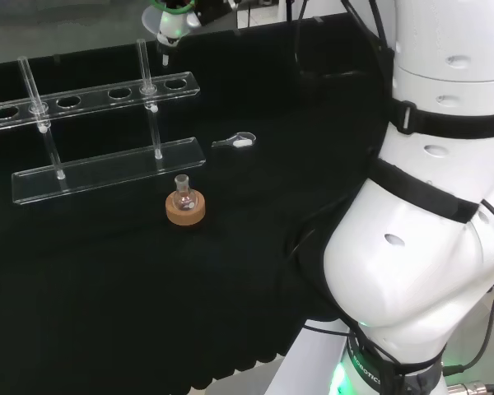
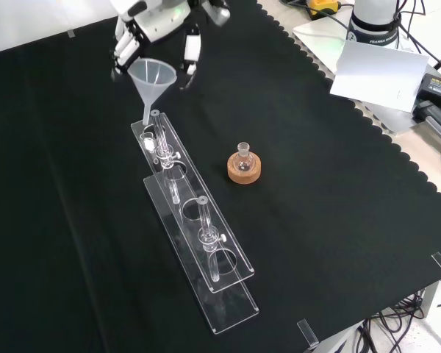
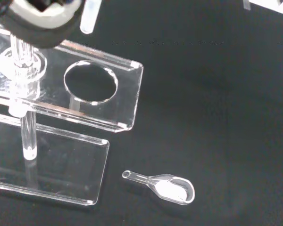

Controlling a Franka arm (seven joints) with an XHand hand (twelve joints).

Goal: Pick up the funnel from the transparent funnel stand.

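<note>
Funnel up off the stand, in the hand, near bench's far edge.

The hand point(image 2: 158, 22) has its fingers point(image 2: 125, 45) curled round the clear funnel point(image 2: 151, 77) at the rim; funnel upright, stem tip just above the end hole of the transparent funnel stand point(image 2: 195, 243), apparently clear of it. Risks, as I judge: stem may catch the hole edge w/ any sideways move & drag or tip the stand; smooth plastic could slip from fingers. Small flask on cork ring point(image 2: 245, 167) & a little scoop point(image 3: 166, 186) lie nearby on the cloth, could get knocked if the funnel drops.
</note>
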